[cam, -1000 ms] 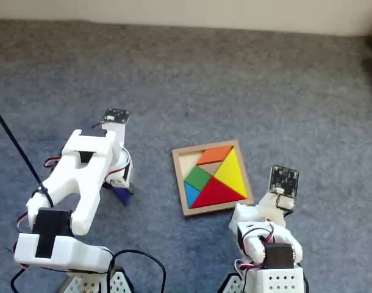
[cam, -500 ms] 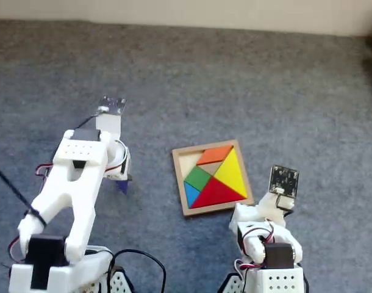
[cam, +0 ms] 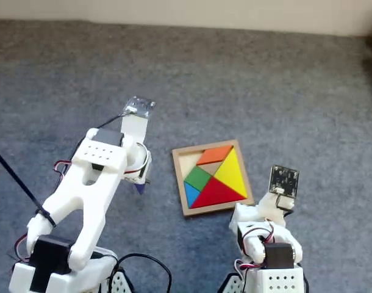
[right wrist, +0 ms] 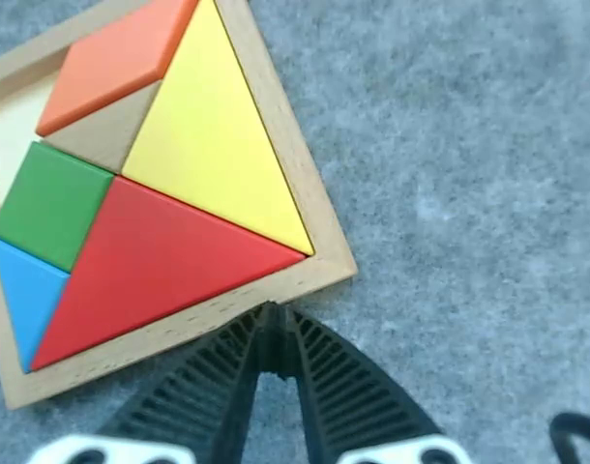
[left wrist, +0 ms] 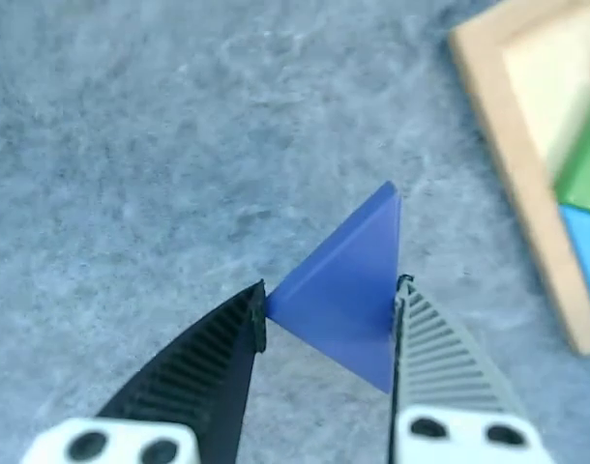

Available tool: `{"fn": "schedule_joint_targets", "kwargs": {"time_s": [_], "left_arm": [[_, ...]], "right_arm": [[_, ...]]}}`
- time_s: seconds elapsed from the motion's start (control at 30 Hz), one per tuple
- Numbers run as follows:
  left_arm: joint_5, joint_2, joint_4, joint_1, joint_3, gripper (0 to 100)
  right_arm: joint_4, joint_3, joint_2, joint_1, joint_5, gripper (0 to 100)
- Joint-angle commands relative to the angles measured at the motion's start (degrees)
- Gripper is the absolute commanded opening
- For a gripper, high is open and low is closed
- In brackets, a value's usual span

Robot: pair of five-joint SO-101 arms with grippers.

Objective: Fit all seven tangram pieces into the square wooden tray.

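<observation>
The square wooden tray lies mid-table with orange, tan, yellow, green, light blue and red pieces in it. Its top-left corner is bare wood. My left gripper is shut on a dark blue triangle, held above the carpet just left of the tray. From above, the triangle peeks out under the left arm. My right gripper is shut with nothing in it, its tips touching the tray's near edge by the red piece.
Grey carpet covers the whole table. Open carpet lies behind and to the right of the tray. A black cable runs along the left arm's side.
The left arm has swung right toward the tray, carrying the dark blue triangle with it. The right arm has stayed still.
</observation>
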Motion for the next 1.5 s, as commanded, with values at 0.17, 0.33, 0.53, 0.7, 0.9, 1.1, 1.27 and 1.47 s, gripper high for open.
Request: {"fn": "schedule_joint_targets", "kwargs": {"time_s": [0.17,0.33,0.53,0.7,0.9,1.1,1.27,1.47], "left_arm": [[0.7,-2.5,2.5,8.0,-10.5,15],[4.0,-2.3,2.3,11.6,-12.5,15],[4.2,4.8,0.3,14.9,-16.7,15],[4.2,15.6,0.6,15.2,-23.6,15],[4.2,24.0,0.8,15.1,-29.9,21],[7.0,25.2,0.9,15.1,-30.5,30],[7.4,22.5,3.7,14.8,-30.5,30],[7.5,18.2,3.5,14.7,-26.0,30]], "right_arm": [[0.3,7.3,-1.0,0.7,0.3,0.6],[0.3,7.3,-1.0,0.7,0.3,0.6],[0.3,7.3,-1.0,0.7,0.3,0.6],[0.3,7.3,-1.0,0.7,0.3,0.6],[0.3,7.3,-1.0,0.7,0.3,0.6],[0.3,7.3,-1.0,0.7,0.3,0.6],[0.3,7.3,-1.0,0.7,0.3,0.6],[0.3,7.3,-1.0,0.7,0.3,0.6]]}}
